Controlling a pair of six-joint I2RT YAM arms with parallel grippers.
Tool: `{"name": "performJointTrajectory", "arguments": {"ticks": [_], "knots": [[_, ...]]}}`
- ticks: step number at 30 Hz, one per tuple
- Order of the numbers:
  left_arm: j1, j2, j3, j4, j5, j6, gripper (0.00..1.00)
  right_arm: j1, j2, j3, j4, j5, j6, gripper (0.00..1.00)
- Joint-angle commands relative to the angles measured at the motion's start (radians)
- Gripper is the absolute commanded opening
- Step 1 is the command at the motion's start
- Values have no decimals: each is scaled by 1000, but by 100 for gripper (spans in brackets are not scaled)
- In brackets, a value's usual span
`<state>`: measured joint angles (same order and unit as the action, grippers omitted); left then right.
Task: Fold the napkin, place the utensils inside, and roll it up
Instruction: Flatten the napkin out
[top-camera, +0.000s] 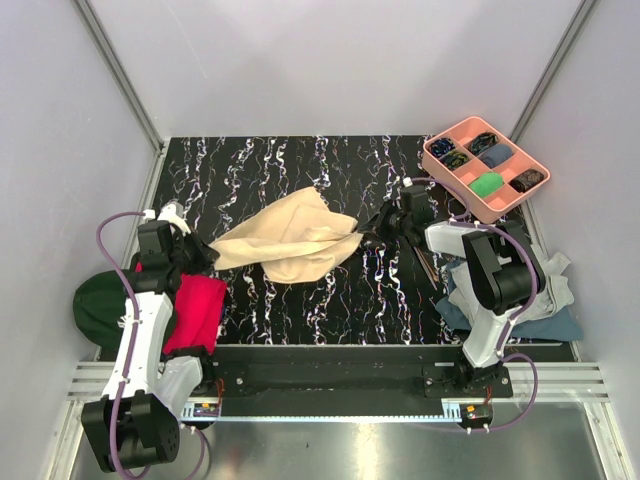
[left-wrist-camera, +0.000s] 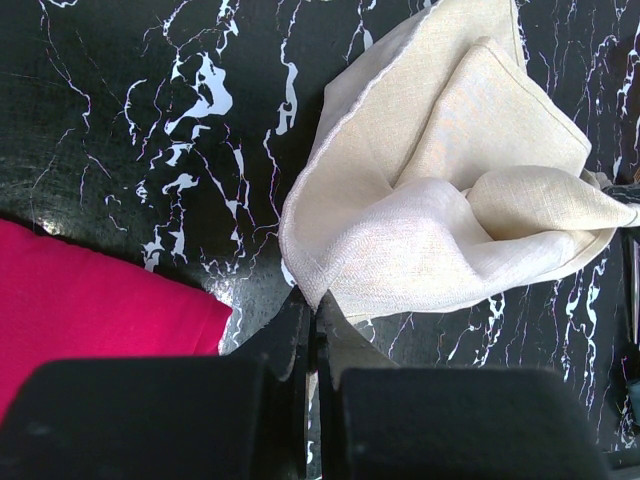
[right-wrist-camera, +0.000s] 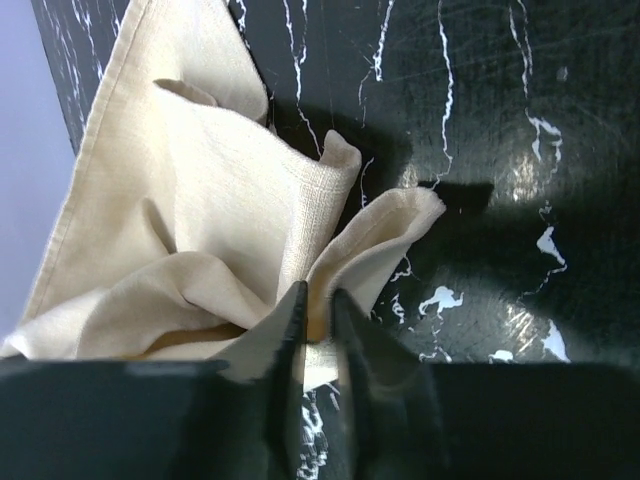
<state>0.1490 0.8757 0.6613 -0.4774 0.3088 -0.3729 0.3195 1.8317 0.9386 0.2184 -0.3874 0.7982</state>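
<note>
The beige napkin lies bunched and partly folded on the black marbled table, stretched between my two grippers. My left gripper is shut on the napkin's left corner. My right gripper is shut on the napkin's right edge, with cloth pinched between the jaws. The napkin fills the upper right of the left wrist view and the left side of the right wrist view. The thin bronze utensils lie on the table under my right arm, mostly hidden by it.
A bright red cloth lies under my left arm, also in the left wrist view. A dark green cloth sits at the left table edge. Grey and blue cloths lie at the right. A pink compartment tray stands at the back right.
</note>
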Motion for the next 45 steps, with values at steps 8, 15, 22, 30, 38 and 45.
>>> {"name": "performJointTrajectory", "arguments": {"ticks": [8, 15, 22, 30, 38, 45], "knots": [[14, 135, 344, 91, 105, -72, 0, -42, -156, 307, -301, 74, -169, 0], [76, 252, 805, 109, 168, -141, 0, -43, -333, 632, -573, 251, -343, 0], [118, 192, 769, 152, 257, -178, 0, -42, -552, 536, -605, 303, -373, 0], [119, 42, 817, 112, 268, -166, 0, -42, -756, 568, -685, 331, -435, 0], [119, 166, 815, 121, 308, -195, 0, -42, -620, 680, -695, 329, -447, 0], [119, 379, 822, 201, 334, -213, 0, -43, -300, 918, -672, 323, -467, 0]]}}
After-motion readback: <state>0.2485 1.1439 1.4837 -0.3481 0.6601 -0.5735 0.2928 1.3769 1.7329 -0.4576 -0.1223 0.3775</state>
